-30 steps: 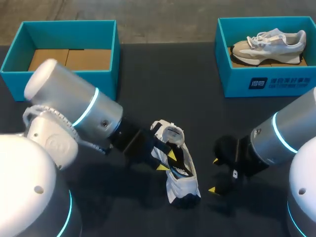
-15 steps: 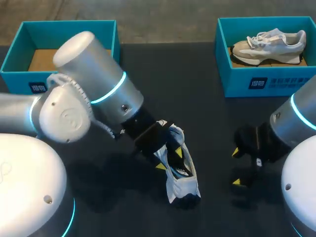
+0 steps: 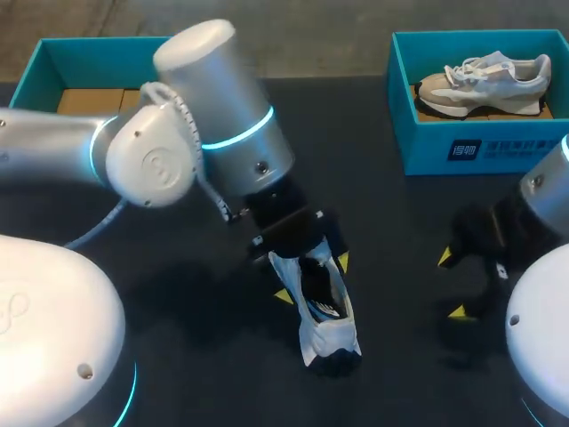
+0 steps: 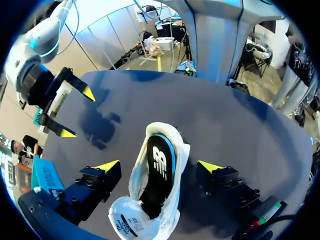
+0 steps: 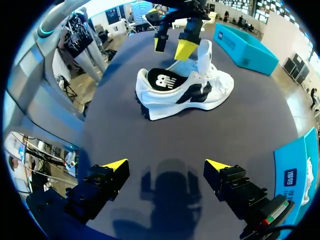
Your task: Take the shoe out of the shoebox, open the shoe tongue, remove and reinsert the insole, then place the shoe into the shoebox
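Shoe: a white shoe (image 4: 150, 220) is shown out of any box, lying on the dark table (image 3: 391, 213) near its middle; a black insole (image 4: 159, 172) is seen seated inside the opening.
Left gripper: the left gripper (image 3: 313, 278) is held just above the shoe's opening; its fingers are spread wide to either side of the shoe, gaps are seen on both sides, and nothing is gripped.
Right gripper: the right gripper (image 5: 166, 164) is held well apart from the shoe; its fingers are spread wide, with nothing between them.
Boxes: the left shoebox (image 3: 98, 41) is shown with only a cardboard floor; a beige shoe (image 3: 484, 78) is held in the right shoebox (image 3: 480, 147).
Done: the removal from the box is judged complete; the tongue is judged open, since the insole is plainly exposed.
Left: whether the insole has been taken out and put back cannot be told; the return to the shoebox is not yet made.
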`<state>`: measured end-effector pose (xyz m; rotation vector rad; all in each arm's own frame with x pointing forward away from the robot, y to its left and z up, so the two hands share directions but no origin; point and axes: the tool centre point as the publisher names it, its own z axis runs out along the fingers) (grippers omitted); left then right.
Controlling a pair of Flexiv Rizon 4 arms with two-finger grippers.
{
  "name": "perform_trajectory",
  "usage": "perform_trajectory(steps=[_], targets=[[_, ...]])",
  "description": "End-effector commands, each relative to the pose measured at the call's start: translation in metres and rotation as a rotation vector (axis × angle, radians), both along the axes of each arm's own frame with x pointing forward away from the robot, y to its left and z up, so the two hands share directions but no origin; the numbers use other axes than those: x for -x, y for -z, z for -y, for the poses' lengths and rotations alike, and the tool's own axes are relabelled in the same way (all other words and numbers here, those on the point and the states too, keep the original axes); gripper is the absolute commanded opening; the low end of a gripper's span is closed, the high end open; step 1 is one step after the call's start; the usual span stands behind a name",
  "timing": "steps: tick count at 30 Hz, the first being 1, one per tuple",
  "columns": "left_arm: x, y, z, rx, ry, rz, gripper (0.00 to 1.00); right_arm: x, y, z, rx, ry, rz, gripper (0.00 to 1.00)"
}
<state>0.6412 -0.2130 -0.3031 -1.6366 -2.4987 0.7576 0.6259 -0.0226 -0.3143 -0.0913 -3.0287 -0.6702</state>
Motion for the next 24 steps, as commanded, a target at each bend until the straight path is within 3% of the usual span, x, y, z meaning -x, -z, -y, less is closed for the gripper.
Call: perform_trajectory(steps=[1,5,14,17,18,21,24], targets=[[-0.001,-0.001,0.003,-0.046,0.021,-0.014,1.0,0.006,-0.01,0.005,-0.001,0.001,0.006,1.0],[-0.005,-0.003,0.002,-0.075,0.044,0.03,1.0,0.006,-0.01,0.005,-0.001,0.001,0.006,1.0],[-0.015,-0.008,-0.011,-0.096,0.229,0.04,1.0,-0.001,-0.026,0.038,0.057,-0.06,-0.017,1.0],[-0.015,-0.007,-0.013,-0.097,0.256,0.035,0.71,-0.004,-0.027,0.046,0.08,-0.064,-0.031,1.0],[-0.014,-0.007,-0.013,-0.1,0.268,0.032,0.45,-0.004,-0.028,0.048,0.089,-0.07,-0.038,1.0],[-0.009,-0.007,-0.014,-0.106,0.29,0.032,0.3,-0.005,-0.027,0.05,0.099,-0.077,-0.047,1.0],[-0.004,-0.009,-0.013,-0.115,0.323,0.031,0.27,-0.005,-0.027,0.05,0.099,-0.077,-0.047,1.0]])
